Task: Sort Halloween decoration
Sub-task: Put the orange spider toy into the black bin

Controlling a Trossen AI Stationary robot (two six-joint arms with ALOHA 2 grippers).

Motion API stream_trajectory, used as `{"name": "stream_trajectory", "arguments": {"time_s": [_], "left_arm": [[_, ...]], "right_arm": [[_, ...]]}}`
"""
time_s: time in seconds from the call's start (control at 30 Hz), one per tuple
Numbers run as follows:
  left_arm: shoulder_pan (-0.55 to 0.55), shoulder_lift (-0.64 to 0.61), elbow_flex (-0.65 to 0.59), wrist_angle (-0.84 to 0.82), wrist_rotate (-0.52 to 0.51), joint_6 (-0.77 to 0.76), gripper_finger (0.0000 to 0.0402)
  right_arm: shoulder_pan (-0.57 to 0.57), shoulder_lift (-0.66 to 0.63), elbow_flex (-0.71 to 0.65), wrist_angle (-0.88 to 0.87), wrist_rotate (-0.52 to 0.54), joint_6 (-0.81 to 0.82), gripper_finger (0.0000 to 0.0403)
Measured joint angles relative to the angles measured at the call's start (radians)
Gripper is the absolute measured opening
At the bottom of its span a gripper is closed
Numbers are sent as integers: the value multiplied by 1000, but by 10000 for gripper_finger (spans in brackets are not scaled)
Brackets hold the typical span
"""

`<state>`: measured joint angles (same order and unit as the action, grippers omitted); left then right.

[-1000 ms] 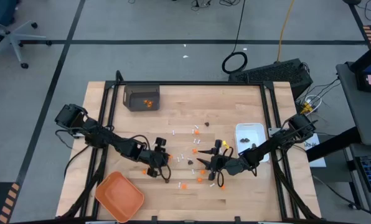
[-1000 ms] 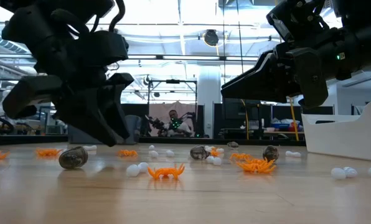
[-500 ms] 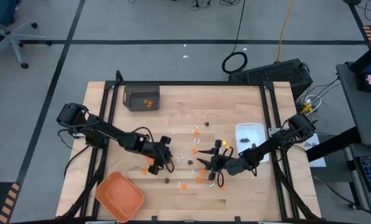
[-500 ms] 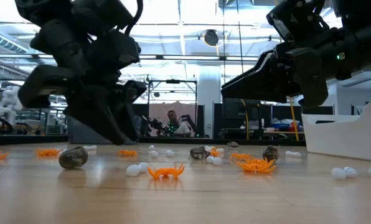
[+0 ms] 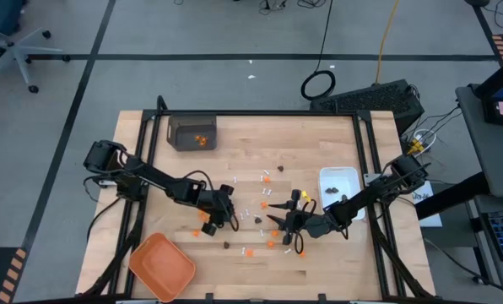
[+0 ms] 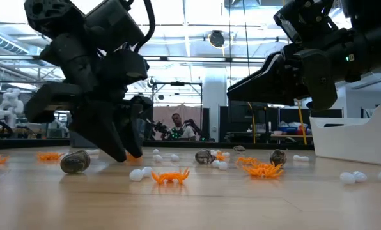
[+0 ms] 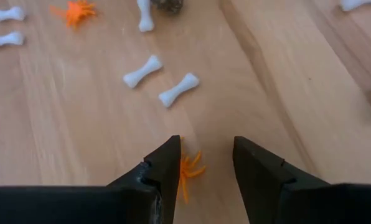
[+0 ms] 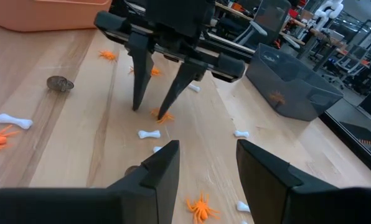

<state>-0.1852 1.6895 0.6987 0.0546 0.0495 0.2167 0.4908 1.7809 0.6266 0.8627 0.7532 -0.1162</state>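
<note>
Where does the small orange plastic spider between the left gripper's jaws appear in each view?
Left wrist: small orange plastic spider, between the jaws.
Right wrist: centre, at the left gripper tips.
Low: at those tips, partly hidden.
High: hidden beneath that gripper.
Shared landmark: the left gripper.

Even, bright overhead light falls on the wooden surface (image 5: 319, 143), and the arms throw only faint, soft shadows across it in the high view. In the low view the ceiling lights (image 6: 197, 19) behind the arms glare white, so both arms read as near-black silhouettes, and the boards nearest the camera are soft. The left wrist view is sharp on the white sticks (image 7: 160, 81), while its own jaws at the edge are dark and slightly blurred.
</note>
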Motion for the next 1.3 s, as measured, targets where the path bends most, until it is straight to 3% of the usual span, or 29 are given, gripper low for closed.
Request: {"name": "stream_trajectory", "arguments": {"time_s": [0.2, 0.5, 0.93, 1.3], "left_arm": [[23, 2, 0, 0, -33, -81, 117], [-2, 2, -1, 4, -110, -132, 6], [-82, -169, 14, -55, -168, -222, 0], [-126, -283, 15, 32, -211, -313, 0]], "right_arm": [[0, 0, 0, 0, 0, 0, 143], [0, 0, 0, 0, 0, 0, 143], [0, 0, 0, -7, 0, 0, 143], [0, 0, 0, -7, 0, 4, 143]]}}
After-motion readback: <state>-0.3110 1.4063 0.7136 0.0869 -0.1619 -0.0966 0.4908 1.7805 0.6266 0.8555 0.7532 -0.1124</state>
